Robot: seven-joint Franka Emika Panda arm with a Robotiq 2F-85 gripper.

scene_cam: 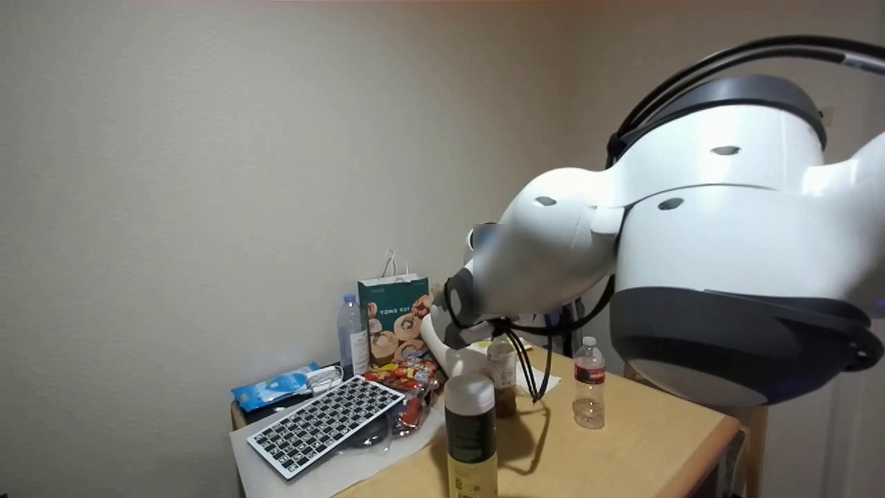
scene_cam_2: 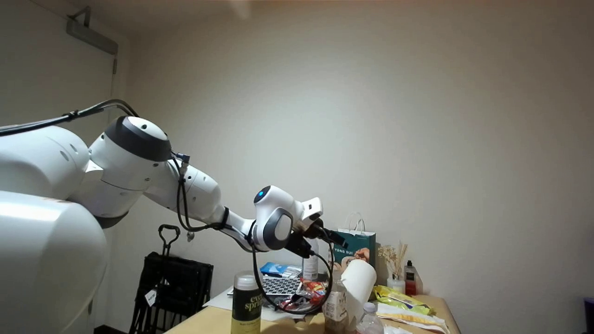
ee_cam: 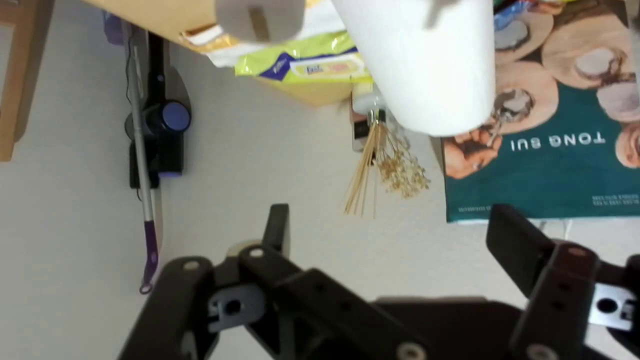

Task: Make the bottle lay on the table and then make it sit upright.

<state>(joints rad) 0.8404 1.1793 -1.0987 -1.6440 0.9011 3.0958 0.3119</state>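
The bottle (scene_cam: 503, 366), clear with brownish contents and a pale label, stands upright on the tan table (scene_cam: 622, 443). The arm and cables hide its top in that exterior view. It also stands upright in an exterior view (scene_cam_2: 335, 308), its base at the frame's bottom edge. A blurred pale round object (ee_cam: 260, 20) at the wrist view's top edge may be its cap; I cannot tell. My gripper (scene_cam_2: 327, 246) is above the table, higher than the bottle and apart from it. In the wrist view my gripper (ee_cam: 390, 215) is open, with nothing between its fingers.
A paper-towel roll (scene_cam_2: 359, 283) stands tilted close beside the bottle. A clear red-labelled bottle (scene_cam: 590, 384) and a tall white-capped container (scene_cam: 471, 436) stand nearby. A green bag (ee_cam: 540, 165), snack packets (scene_cam: 408, 377), a checkered board (scene_cam: 325, 425) and dried flowers (ee_cam: 400, 170) lie around.
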